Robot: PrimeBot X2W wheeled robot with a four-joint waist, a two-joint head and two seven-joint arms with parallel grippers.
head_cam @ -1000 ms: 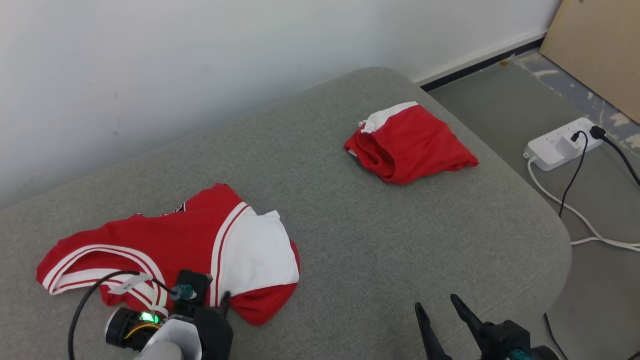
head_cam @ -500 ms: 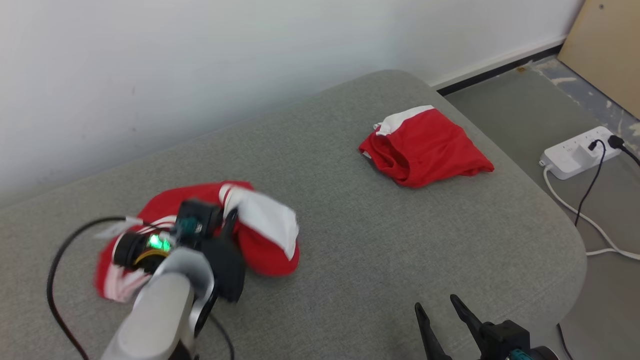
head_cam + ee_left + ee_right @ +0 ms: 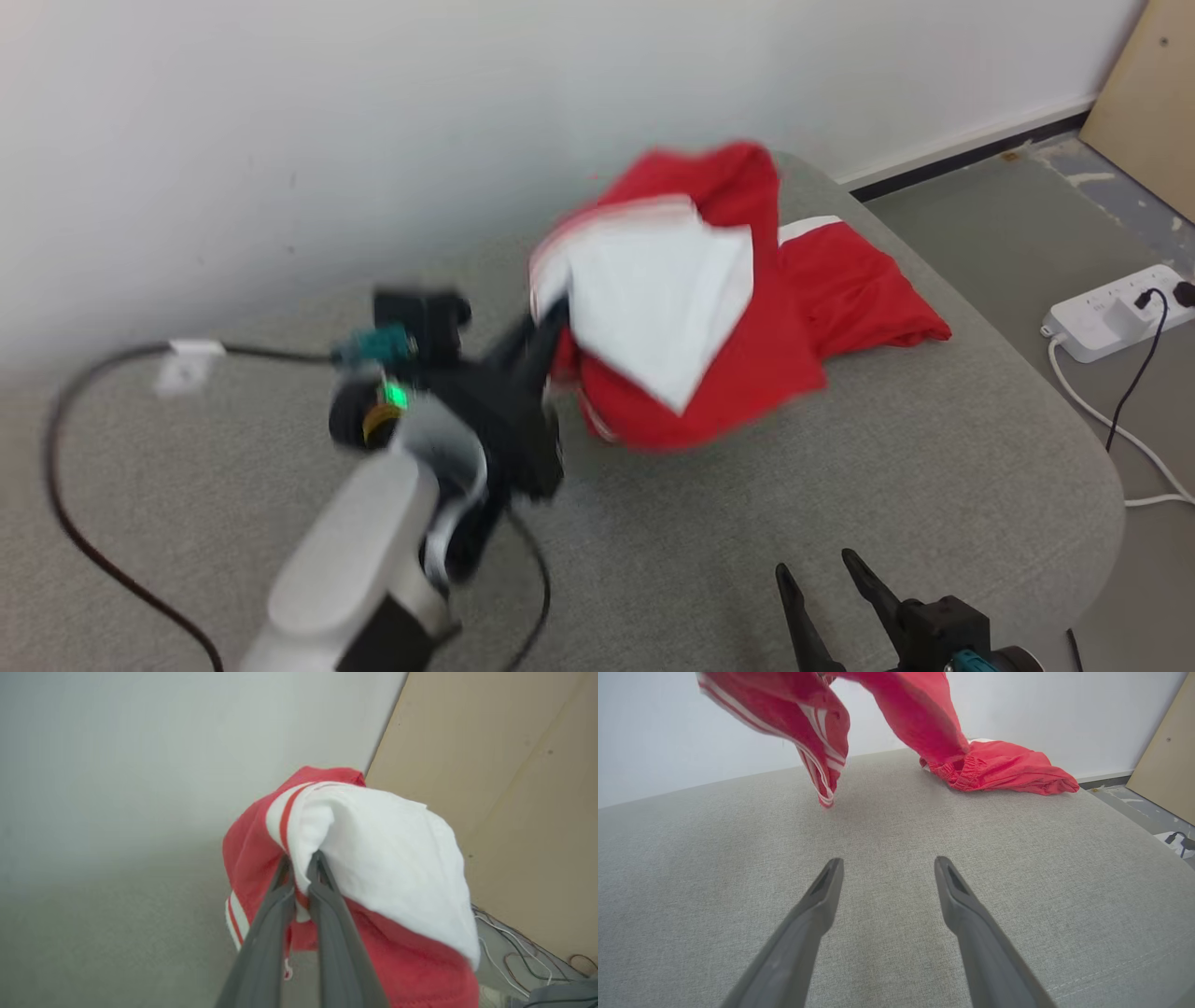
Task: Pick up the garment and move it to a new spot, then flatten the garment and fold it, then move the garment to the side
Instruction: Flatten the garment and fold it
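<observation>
Left gripper [image 3: 299,864] had the jersey [image 3: 672,317] pinched by one fold, hanging above the cushion [image 3: 887,485] right by the shorts [image 3: 864,289]. Grip looked thin, so it could've slipped out, or the dangling hem could've dragged the shorts. Right gripper [image 3: 887,863] sat wide open, empty.

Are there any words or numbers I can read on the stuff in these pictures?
None can be read.
Small white tag on the black cable: too blurred to read.
White power strip on the floor: any marking is too small to read.
Red and white jersey: no print showing on the visible side.
Red shorts on the grey cushion: no print showing.
</observation>
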